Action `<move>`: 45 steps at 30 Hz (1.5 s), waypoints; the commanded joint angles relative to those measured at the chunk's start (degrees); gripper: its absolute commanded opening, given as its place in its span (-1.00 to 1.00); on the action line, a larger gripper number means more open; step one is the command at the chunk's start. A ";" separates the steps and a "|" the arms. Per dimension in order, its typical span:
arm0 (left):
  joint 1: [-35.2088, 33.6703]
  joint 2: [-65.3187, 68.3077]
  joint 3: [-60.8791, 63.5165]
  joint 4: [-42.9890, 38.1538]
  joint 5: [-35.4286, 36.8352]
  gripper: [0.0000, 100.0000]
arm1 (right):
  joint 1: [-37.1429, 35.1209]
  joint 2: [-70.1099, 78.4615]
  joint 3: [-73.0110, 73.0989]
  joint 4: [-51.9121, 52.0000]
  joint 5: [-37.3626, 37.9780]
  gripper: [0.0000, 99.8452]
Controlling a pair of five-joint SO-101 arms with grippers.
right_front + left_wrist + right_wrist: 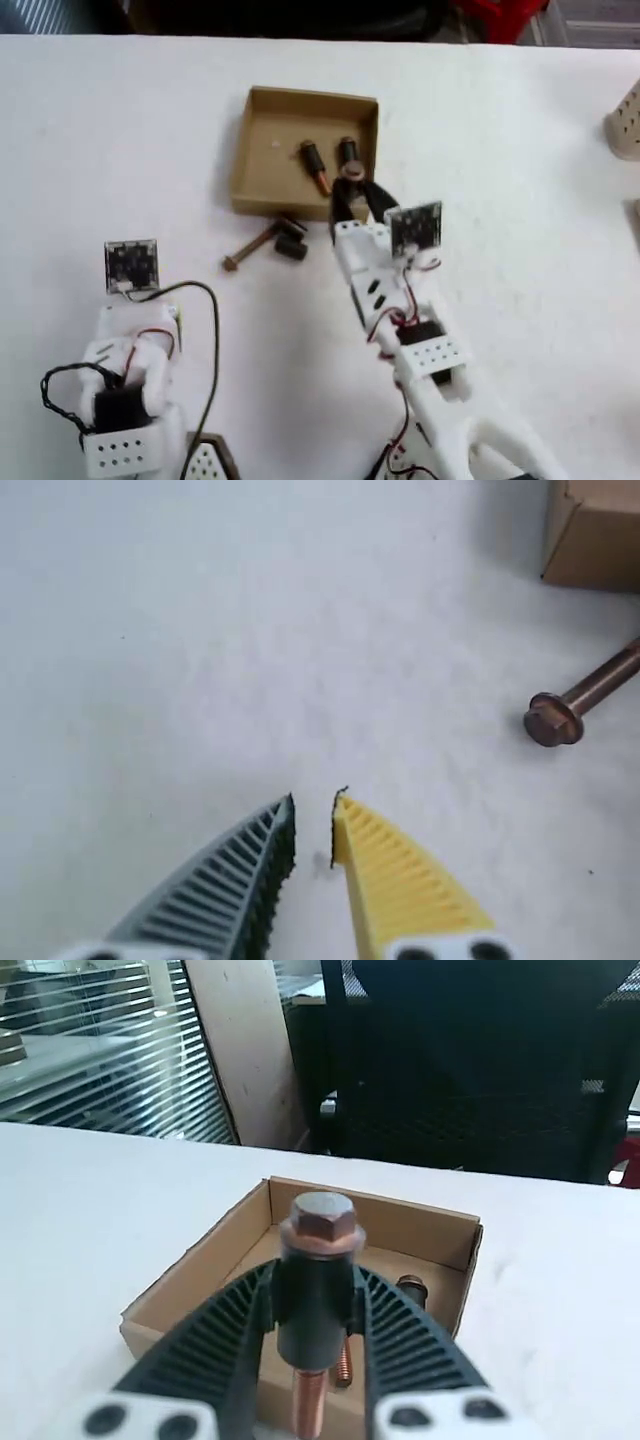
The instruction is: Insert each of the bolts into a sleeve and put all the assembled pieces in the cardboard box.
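Right gripper (pixel 358 192), in the high view, is closed on a black sleeve with a copper bolt (pixel 351 172) through it, and it hangs at the near right corner of the cardboard box (pixel 262 150). Two assembled pieces lie inside the box, a left piece (pixel 315 166) near the middle and a right piece (pixel 347 150) just beside it. On the tabletop (pixel 520 130), just on the near side of the box, lie a loose bolt (pixel 250 249), a farther sleeve (pixel 291 228) and a nearer sleeve (pixel 291 249). Both sleeves are close by the bolt's threaded end. The left arm (pixel 125 390) sits at the near left, well apart from the box.

From the left wrist view, the left gripper (pixel 312 802) hangs low over bare tabletop, its grey and yellow fingers a narrow gap apart and holding nothing. The loose bolt (pixel 580 700) lies near it with its head toward the gripper, and a corner of the cardboard box (pixel 595 530) is beyond.

From the right wrist view, the right gripper (pixel 312 1285) clamps the black sleeve (pixel 312 1310) upright. The bolt's head (pixel 320 1220) sits on top of the sleeve and its threaded shank sticks out below. Behind it is the cardboard box (pixel 400 1222), with one assembled piece (pixel 412 1287) by the far right wall and a copper shank (pixel 343 1365) partly hidden by the gripper.
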 commanded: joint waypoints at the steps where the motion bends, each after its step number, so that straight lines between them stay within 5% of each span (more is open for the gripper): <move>1: -2.07 -0.48 -0.09 0.18 -0.70 -0.80 | 0.40 -1.45 -12.66 12.53 -0.09 -0.96; 11: -2.59 -0.48 -0.09 0.18 -0.70 -0.80 | 0.84 21.23 -41.14 29.67 0.35 -0.96; 26: -2.59 -0.48 -0.09 -0.09 -0.70 -0.80 | 2.15 66.42 -91.78 61.76 14.33 -0.96; 37: -2.59 -0.48 -0.09 -0.18 -0.70 -0.80 | 2.68 87.78 -127.65 85.76 14.86 -0.95; 45: -2.59 -0.48 -0.09 -0.18 -0.70 -0.80 | 2.51 95.16 -144.44 98.59 14.86 -0.56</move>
